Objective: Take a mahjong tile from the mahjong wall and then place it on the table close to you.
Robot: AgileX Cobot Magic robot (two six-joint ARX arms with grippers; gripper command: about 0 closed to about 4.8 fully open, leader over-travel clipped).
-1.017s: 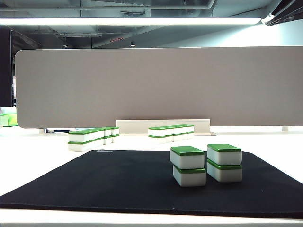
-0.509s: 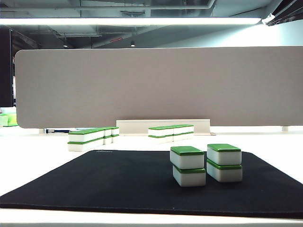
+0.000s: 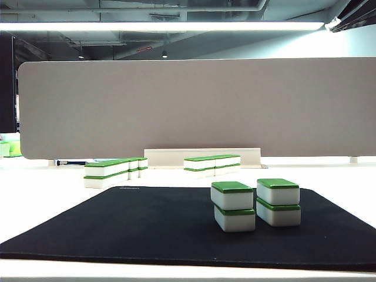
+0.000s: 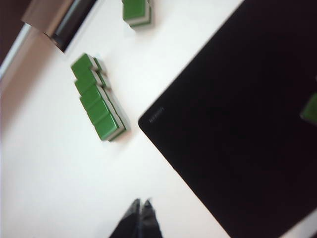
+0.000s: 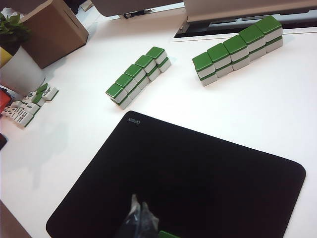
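Note:
The mahjong wall stands on the white table point(image 3: 53, 205) as two rows of green-topped white tiles stacked two high: a left row point(image 3: 114, 169) point(image 4: 98, 101) point(image 5: 137, 75) and a middle row point(image 3: 212, 164) point(image 5: 237, 47). My left gripper point(image 4: 141, 202) is shut and empty, hovering over bare white table beside the black mat's point(image 4: 237, 124) corner, apart from the left row. Over the mat point(image 5: 198, 168), my right gripper point(image 5: 138, 201) is also shut and empty, with a green tile edge point(image 5: 168, 234) just beside it. Only my right gripper shows in the exterior view.
Two lone two-tile stacks point(image 3: 233, 205) point(image 3: 278, 201) stand on the mat's right part. A grey partition panel point(image 3: 194, 106) closes the back. At the table's left side are a cardboard box point(image 5: 54, 29), a white plant pot point(image 5: 17, 69) and several loose tiles point(image 5: 29, 104).

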